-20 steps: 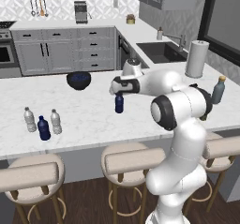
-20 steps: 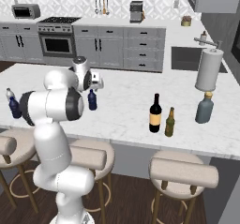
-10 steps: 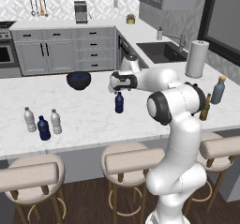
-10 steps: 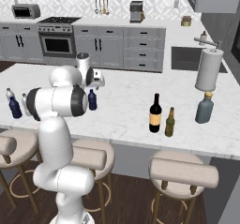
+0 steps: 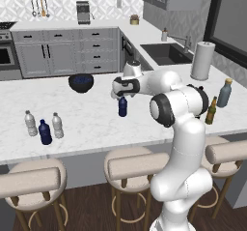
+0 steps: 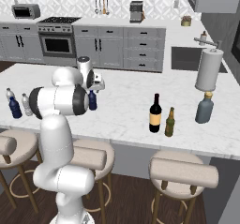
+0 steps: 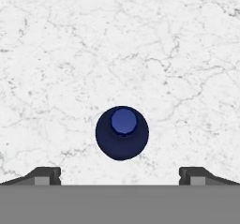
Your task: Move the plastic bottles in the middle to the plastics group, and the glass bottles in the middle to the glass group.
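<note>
A dark blue plastic bottle stands upright mid-counter. My gripper hangs just above its cap, pointing straight down, jaws open and touching nothing. In the hand view the blue bottle shows from above, centred between the two fingertips and a little ahead of the gripper. The plastics group, two clear white-capped bottles and a dark blue one, stands at the counter's left. The black wine bottle stands beside the glass group: the amber bottle and the grey-blue bottle.
A black bowl sits behind the blue bottle toward the far side. A paper towel roll stands at the right end by the sink. Stools line the counter's near edge.
The arm's elbow has swung left and the hand has settled over the dark blue bottle. The jaws stayed open and the bottles have not moved.
</note>
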### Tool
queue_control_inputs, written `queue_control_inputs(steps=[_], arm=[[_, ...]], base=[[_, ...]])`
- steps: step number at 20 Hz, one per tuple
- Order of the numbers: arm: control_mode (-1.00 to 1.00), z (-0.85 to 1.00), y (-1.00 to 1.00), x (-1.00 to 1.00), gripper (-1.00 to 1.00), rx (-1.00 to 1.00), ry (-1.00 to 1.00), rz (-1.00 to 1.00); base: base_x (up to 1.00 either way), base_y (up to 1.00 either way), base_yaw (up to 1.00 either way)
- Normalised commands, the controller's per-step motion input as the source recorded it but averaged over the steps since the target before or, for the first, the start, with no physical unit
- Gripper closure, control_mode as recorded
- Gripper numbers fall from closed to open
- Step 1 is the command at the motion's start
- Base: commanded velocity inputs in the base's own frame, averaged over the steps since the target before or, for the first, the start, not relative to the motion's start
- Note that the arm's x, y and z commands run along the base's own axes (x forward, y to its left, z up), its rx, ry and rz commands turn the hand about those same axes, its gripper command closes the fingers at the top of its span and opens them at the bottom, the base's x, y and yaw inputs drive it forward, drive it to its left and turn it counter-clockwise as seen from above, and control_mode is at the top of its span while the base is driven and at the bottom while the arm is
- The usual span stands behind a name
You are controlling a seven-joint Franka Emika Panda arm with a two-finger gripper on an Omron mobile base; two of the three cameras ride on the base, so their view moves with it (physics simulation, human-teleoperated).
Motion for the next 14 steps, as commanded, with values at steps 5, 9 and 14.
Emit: queue_control_inputs(steps=[5,9,14], arm=[[-1.0,-0.14,0.0,0.0,-1.0,0.0,-0.02,0.0],[-1.0,0.0,0.03,0.0,-1.0,0.0,-0.05,0.0],[-1.0,0.0,0.06,0.05,-1.0,0.0,-0.06,0.0]], base=[[0.0,0.0,0.0],[0.0,0.0,0.0],[0.0,0.0,0.0]])
